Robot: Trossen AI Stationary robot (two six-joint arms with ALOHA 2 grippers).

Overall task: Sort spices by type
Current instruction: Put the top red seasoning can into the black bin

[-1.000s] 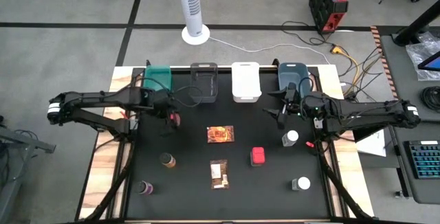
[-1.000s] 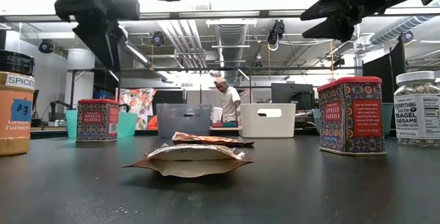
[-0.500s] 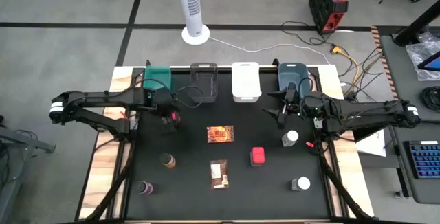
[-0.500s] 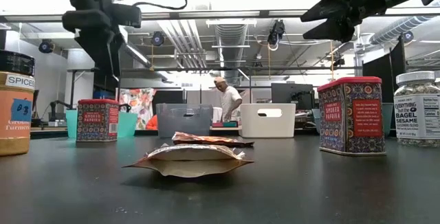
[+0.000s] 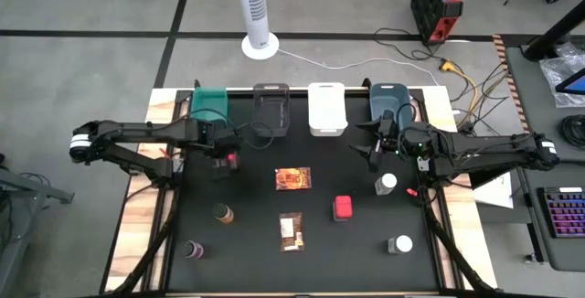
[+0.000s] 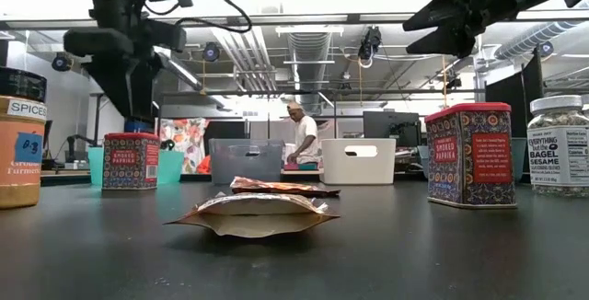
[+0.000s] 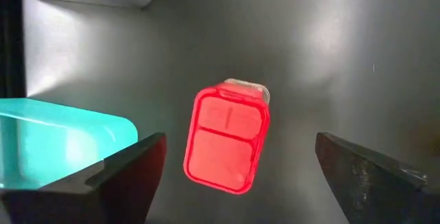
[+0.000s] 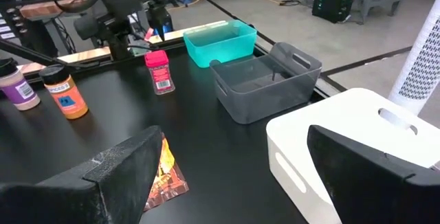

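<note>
A red tub [image 7: 227, 139] stands upright on the black table just in front of the teal bin [image 5: 210, 104]. My left gripper [image 7: 240, 145] hangs open above it, pointing steeply down, with one finger on either side of the lid and clear of it. In the low view the tub [image 6: 130, 160] stands below that gripper [image 6: 127, 79]. My right gripper [image 5: 373, 148] waits open in the air near the blue bin [image 5: 393, 101]. On the table lie two packets [image 5: 292, 178] [image 5: 291, 230], a second red tub [image 5: 343, 208], two white-capped jars [image 5: 388, 184] [image 5: 399, 244], a brown bottle [image 5: 223, 213] and a purple bottle [image 5: 193, 250].
Four bins line the table's far edge: teal, grey [image 5: 271, 108], white [image 5: 326, 108] and blue. A white tower fan [image 5: 256, 10] stands on the floor beyond them. A person [image 6: 302, 139] is in the room far behind the table.
My left gripper has sunk toward the red tub and tipped to point more steeply down, and its fingers now stand wider apart. The tub has stayed where it was.
</note>
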